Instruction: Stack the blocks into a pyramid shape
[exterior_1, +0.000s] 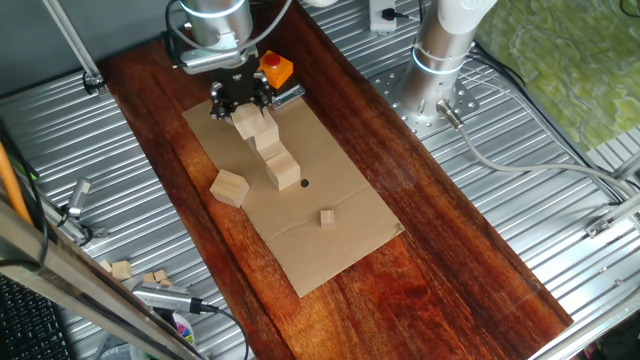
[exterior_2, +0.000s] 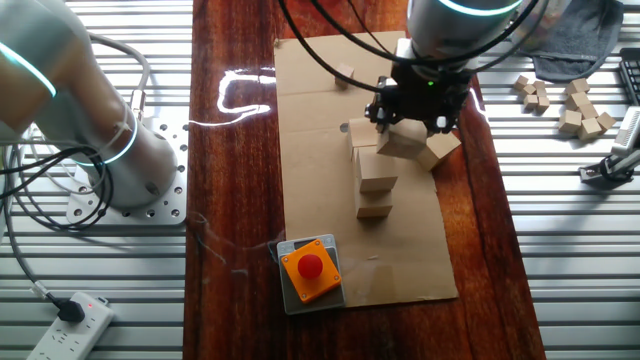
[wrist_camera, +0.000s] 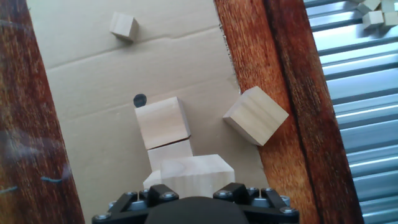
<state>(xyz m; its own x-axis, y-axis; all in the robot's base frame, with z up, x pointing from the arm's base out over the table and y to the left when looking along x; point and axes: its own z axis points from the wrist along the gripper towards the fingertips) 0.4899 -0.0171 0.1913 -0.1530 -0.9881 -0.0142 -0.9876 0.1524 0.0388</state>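
The gripper (exterior_1: 243, 103) hangs over the far end of a cardboard sheet (exterior_1: 340, 235) that lies on the dark wooden table (exterior_1: 450, 250), and its fingers are clamped on one pale wooden block (exterior_1: 247, 122), gripped on two opposite sides and held clear of the sheet. In the hand view this held block (wrist_camera: 196, 174) fills the space between the fingers, just past the black gripper body.

Directly below and slightly ahead of the gripper stands a short row of blocks (exterior_1: 274, 155) on the cardboard, touching one another end to end; the other fixed view shows three (exterior_2: 372, 178) in a line. The held block sits above the end of the row nearest the gripper; whether it touches the block beneath cannot be told.

One loose block (exterior_1: 230, 188) lies apart, off to the side of the row, at the edge of the cardboard; in the hand view it (wrist_camera: 255, 115) sits tilted across the sheet's border onto the wood.

Farther ahead of the gripper, beyond the row, a tiny wooden cube (exterior_1: 327, 217) rests alone on the sheet. Behind the gripper, an orange block with a red button (exterior_2: 311, 270) stands at the cardboard's end.
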